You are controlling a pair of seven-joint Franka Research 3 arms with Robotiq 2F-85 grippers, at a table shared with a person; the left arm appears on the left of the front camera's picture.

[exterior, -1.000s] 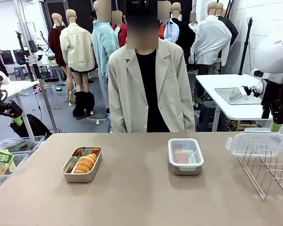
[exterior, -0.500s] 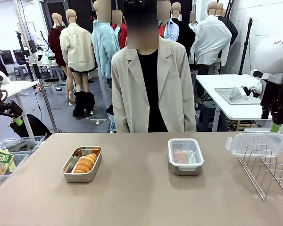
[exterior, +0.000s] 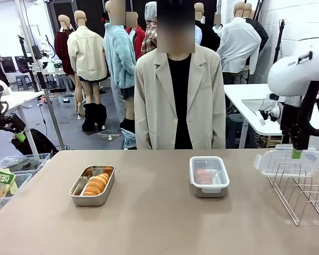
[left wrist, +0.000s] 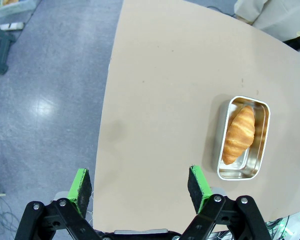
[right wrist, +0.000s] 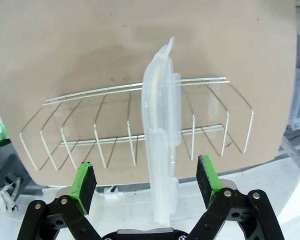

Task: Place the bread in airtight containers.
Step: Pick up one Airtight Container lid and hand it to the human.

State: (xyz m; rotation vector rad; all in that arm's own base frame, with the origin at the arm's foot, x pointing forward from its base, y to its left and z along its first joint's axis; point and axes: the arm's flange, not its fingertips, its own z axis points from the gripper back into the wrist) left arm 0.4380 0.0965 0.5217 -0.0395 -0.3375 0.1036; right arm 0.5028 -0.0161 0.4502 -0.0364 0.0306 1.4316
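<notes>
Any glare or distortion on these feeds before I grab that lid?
Right wrist view: the clear lid looks hazy and translucent, and the wire rack bows from the wide lens. Left wrist view: the tin rim glints. Front view: sharp and evenly lit.

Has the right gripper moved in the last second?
Yes. The right gripper has shifted toward picture left and slightly down, now over the clear lid standing in the wire rack.

Open tin (exterior: 92, 185): brushed stainless steel, dull sheen, smooth rounded walls. Roll (left wrist: 239, 134) inside it: golden-orange, ridged, glossy crust. Closed tin (exterior: 209, 177): same steel, topped by a clear plastic clip-on lid. Spare lid (right wrist: 161, 150): translucent, smooth plastic, standing in a rack (right wrist: 115, 135) of thin bright metal wire. Table (exterior: 159, 223): matt beige, smooth surface. Gripper pads (right wrist: 84, 181): matt green on black bodies.
</notes>
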